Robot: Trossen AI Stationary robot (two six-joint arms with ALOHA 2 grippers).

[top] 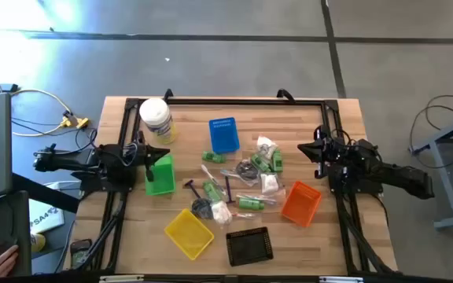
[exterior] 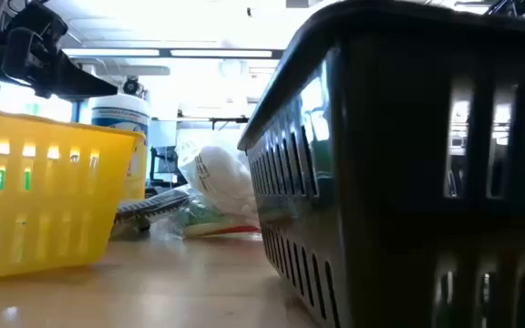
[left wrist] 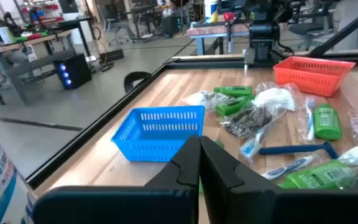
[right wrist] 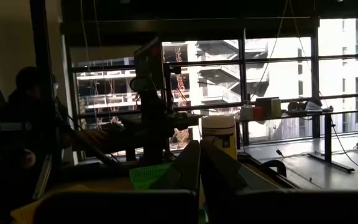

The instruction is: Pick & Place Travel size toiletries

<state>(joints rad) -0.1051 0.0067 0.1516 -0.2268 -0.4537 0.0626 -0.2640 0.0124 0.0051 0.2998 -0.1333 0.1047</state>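
Observation:
The travel size toiletries (top: 242,182) lie loose on the wooden table's middle: small green bottles (left wrist: 327,121), a blue razor (left wrist: 294,149), wrapped toothbrushes and white sachets (exterior: 219,178). My left gripper (top: 166,152) hovers shut at the table's left, above the green tray (top: 160,174), and points toward the pile; its shut fingers (left wrist: 199,158) hold nothing. My right gripper (top: 301,148) hovers shut at the right side and points left across the table; nothing is between its fingers (right wrist: 199,158).
A blue tray (top: 223,134) stands at the back, an orange tray (top: 300,202) at the right, a yellow tray (top: 189,233) and a black tray (top: 248,245) near the front edge. A white tub (top: 156,118) stands at the back left.

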